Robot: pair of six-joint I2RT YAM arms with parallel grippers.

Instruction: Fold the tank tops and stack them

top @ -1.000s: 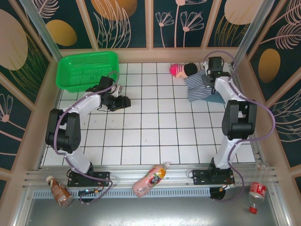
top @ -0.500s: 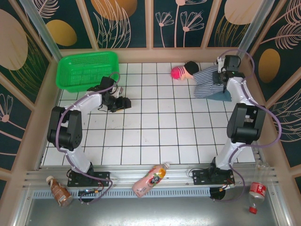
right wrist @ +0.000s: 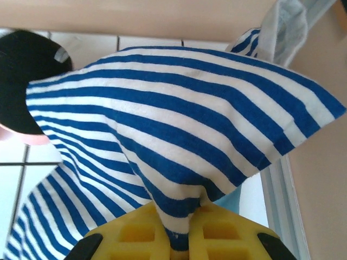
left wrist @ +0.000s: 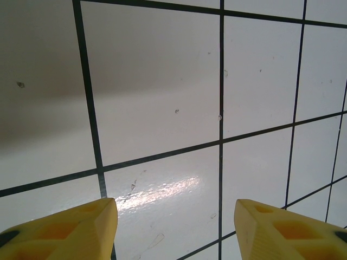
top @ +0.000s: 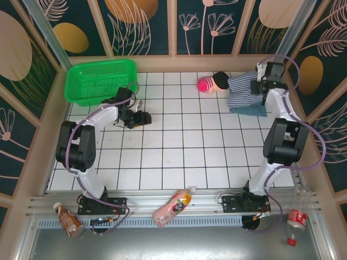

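Note:
The navy-and-white striped tank top is bunched at the far right of the table, and my right gripper is shut on a fold of it. In the right wrist view the striped cloth is pinched between the yellow fingers of that gripper. The blue-grey tank top lies under and beside the striped one, with a sliver of it showing past the right finger. My left gripper hovers open over bare tiles at the left. In its wrist view the open gripper holds nothing.
A green basket stands at the back left, just behind my left arm. A pink-and-black toy touches the striped top's left edge. The wooden wall and metal rail are close on the right. Bottles lie on the front rail.
My right gripper has carried the striped top to the right and toward the back corner. The toy has shifted slightly right. The left arm has stayed still.

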